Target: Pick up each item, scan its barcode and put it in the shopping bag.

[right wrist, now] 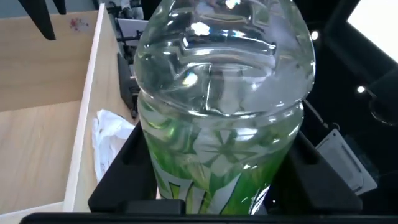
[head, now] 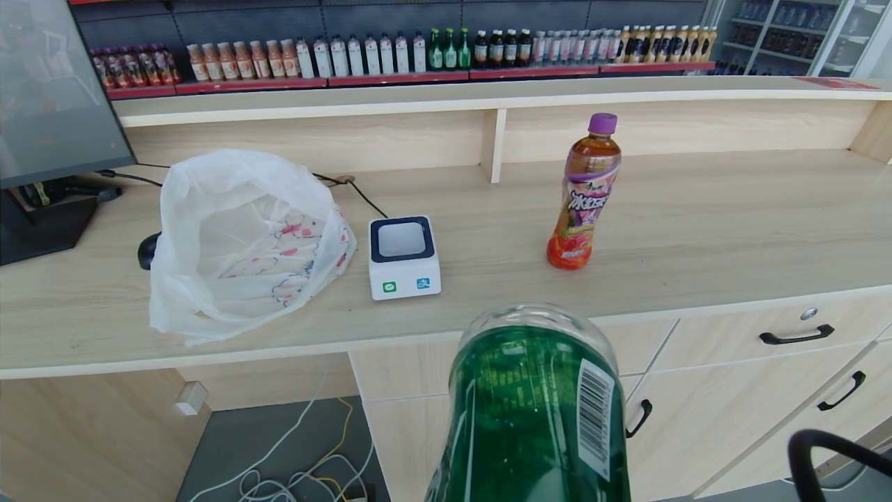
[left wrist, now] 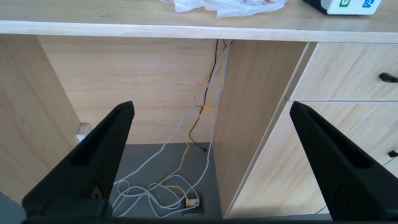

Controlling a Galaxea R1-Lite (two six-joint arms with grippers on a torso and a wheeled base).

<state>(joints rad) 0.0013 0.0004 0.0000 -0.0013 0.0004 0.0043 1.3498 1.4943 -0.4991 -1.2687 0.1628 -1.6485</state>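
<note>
Right pincer (right wrist: 217, 180) is clamped on the big green clear-plastic bottle (head: 529, 404), one black finger on each side of its body, so the grab part is sorted. The bottle is in the air on the robot's side of the pale wooden surface (head: 697, 230), roughly in line with the gap between the small white box scanner (head: 404, 256) and the upright orange drink bottle with the purple cap (head: 584, 195). What I'd focus on now is the white barcode strip (head: 596, 411). In the head view it's facing up and off to the right, which looks like the wrong way for a scanner whose grey window (head: 401, 239) points up. So I'd roll the wrist until the strip faces down, then bring the bottle left and forward so the strip hangs flat just above the window, and pause there a moment. I'd also watch the fingers so they don't cover the code. The crumpled white plastic shopping bag (head: 240, 244) sits just left of the scanner with its mouth open, so the drop afterwards should be a short hop. Left pincer (left wrist: 211, 112) is spread wide, holding nothing, down below the surface edge.
</note>
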